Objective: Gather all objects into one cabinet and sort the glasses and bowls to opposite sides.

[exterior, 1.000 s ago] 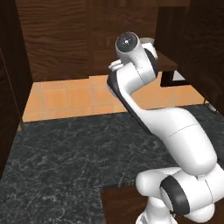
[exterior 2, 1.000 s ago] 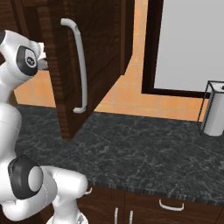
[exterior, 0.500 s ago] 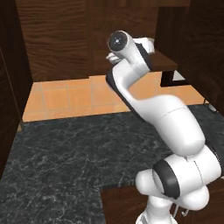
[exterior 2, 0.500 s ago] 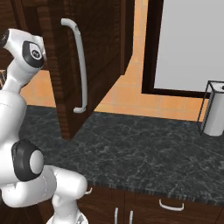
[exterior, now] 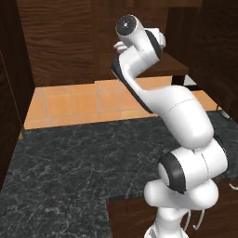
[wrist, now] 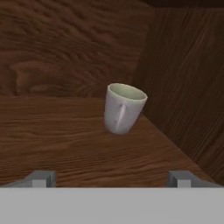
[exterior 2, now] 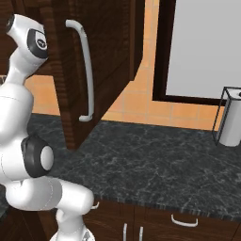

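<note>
**Grey-beige cup tilted on the cabinet shelf, jaws wide apart**

While the white arm (exterior: pixel 179 116) reaches up from the base toward the dark brown wooden wall cabinet (exterior: pixel 69 42), the hand view looks along the cabinet's wide wooden shelf (wrist: pixel 57 135) at a pale grey-beige cup with a handle (wrist: pixel 123 108). That cup sits toward the far end of the shelf, near the corner where the back wall meets the side wall. It is not upright: its mouth leans toward the side wall, and only its lower edge seems to meet the wood, though whether it is resting or just off the shelf cannot be told. Its pale inside shows at the rim.

At the bottom of the hand view the two-finger gripper (wrist: pixel 111 179) has its grey fingertips (wrist: pixel 41 178) set far apart, one at each side, with nothing between them. The cup lies well ahead of them, untouched.

From the right base view, the cabinet's dark door (exterior 2: pixel 101 70) stands swung open, its long curved grey handle (exterior 2: pixel 84 70) facing out. Below it lies the dark marbled countertop (exterior 2: pixel 155 164). A white paper towel roll in a wire frame (exterior 2: pixel 230 120) stands at the counter's far right, against the orange tiled wall (exterior 2: pixel 141 101).
</note>
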You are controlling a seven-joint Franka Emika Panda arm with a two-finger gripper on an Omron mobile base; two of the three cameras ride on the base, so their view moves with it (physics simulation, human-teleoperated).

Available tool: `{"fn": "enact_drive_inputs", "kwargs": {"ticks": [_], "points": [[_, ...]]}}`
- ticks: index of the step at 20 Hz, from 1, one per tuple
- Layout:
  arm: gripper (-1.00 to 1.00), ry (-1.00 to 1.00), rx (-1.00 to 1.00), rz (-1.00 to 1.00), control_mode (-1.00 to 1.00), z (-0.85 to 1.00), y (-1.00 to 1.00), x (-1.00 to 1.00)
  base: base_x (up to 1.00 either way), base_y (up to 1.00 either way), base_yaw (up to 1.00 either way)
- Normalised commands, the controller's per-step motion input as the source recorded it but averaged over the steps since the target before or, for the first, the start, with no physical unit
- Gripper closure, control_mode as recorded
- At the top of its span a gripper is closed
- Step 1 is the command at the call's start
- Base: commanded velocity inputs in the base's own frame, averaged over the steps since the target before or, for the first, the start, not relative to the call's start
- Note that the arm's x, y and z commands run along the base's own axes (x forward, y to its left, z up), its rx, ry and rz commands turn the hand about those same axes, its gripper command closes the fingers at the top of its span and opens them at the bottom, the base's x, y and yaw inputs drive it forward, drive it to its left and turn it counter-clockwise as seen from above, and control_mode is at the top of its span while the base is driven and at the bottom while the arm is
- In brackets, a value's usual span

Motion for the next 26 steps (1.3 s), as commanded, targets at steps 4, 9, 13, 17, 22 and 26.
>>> {"fn": "enact_drive_inputs", "kwargs": {"ticks": [4, 9, 13, 17, 22, 26], "points": [[-1.0, -0.07, 0.08, 0.0, -1.0, 0.02, -0.37, 0.0, 0.0, 0.0, 0.0], [-1.0, -0.14, 0.0, 0.0, -1.0, -0.01, -0.16, 0.08, 0.0, 0.0, 0.0], [-1.0, -0.16, 0.0, 0.0, -1.0, -0.26, -0.11, 0.07, 0.0, 0.0, 0.0], [-1.0, -0.12, 0.0, 0.0, -1.0, -0.24, -0.06, 0.01, 0.0, 0.0, 0.0], [-1.0, 0.0, 0.01, 0.0, -1.0, 0.0, -0.1, 0.18, 0.0, 0.0, 0.0], [-1.0, 0.03, 0.04, 0.0, -1.0, 0.0, -0.13, 0.38, 0.0, 0.0, 0.0]]}}
